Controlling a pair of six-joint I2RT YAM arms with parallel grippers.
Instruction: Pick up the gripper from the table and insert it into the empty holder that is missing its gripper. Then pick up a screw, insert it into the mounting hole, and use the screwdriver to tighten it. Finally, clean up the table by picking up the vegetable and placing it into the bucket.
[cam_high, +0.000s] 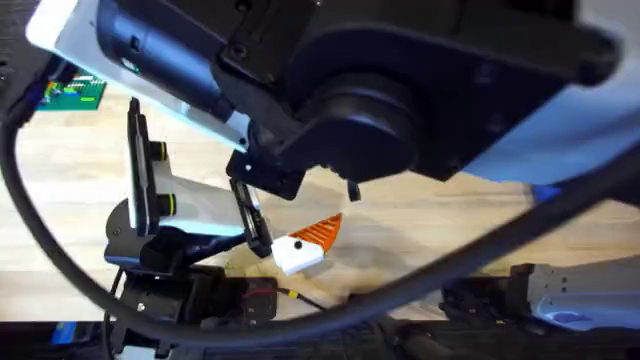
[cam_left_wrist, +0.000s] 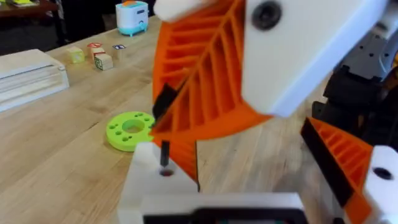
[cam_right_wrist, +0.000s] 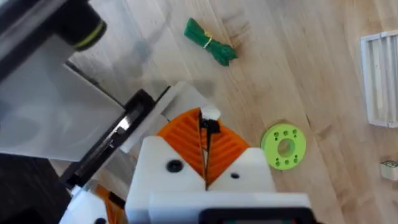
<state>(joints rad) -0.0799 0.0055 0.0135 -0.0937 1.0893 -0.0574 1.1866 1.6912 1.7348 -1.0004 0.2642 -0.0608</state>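
Right gripper (cam_right_wrist: 205, 121) is clamped, orange pads pressed together, with a small dark bit at the tips that I cannot identify. Left gripper (cam_left_wrist: 261, 180) is released, its fingers spread wide. The vegetable (cam_right_wrist: 210, 41) lies loose on the wooden table (cam_right_wrist: 298, 56), well apart from the lime green disc (cam_right_wrist: 283, 146). The printed blocks (cam_left_wrist: 93, 55) and pale blue gadget (cam_left_wrist: 132, 15) sit far back, their markings too small to read.
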